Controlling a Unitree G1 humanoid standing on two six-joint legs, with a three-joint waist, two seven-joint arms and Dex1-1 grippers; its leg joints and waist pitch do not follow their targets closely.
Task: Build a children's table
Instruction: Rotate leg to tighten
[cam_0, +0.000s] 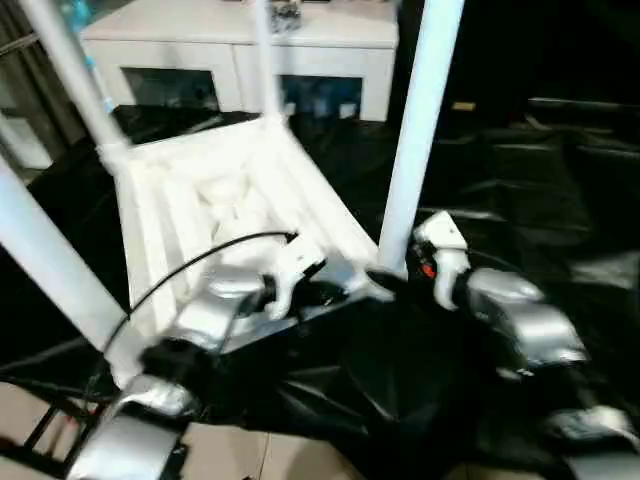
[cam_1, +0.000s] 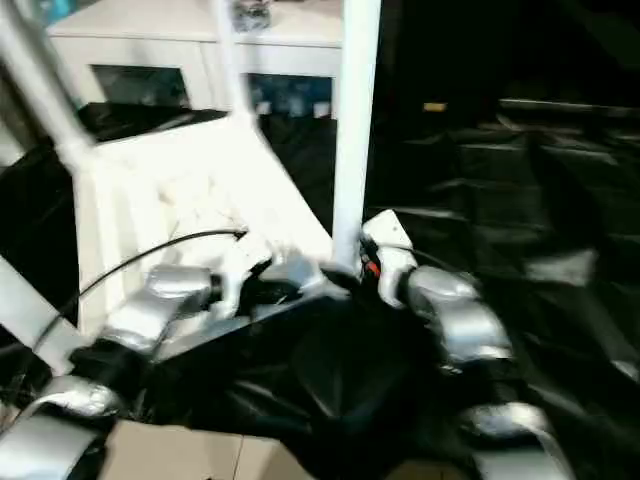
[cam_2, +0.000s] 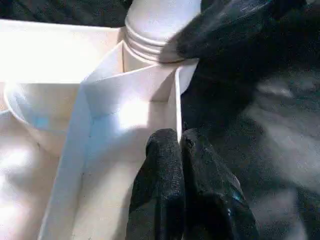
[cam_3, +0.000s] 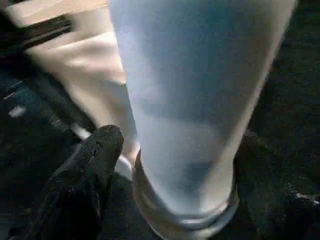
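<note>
Both silver forearms reach inward: the left end effector (cam_2: 181, 165), fingers closed on the thin rim, rests on the upturned tabletop (cam_0: 190, 200); the right end effector (cam_3: 175, 165) spreads around a standing leg (cam_0: 415, 130).

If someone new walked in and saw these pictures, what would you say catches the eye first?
Most striking is the white tabletop lying underside up on the black-draped work table, with white legs rising from its corners. At the near corner, the right gripper sits at the base of one leg, a black finger on either side of it. The left gripper, jaws shut, holds the tabletop's near rim.
</note>
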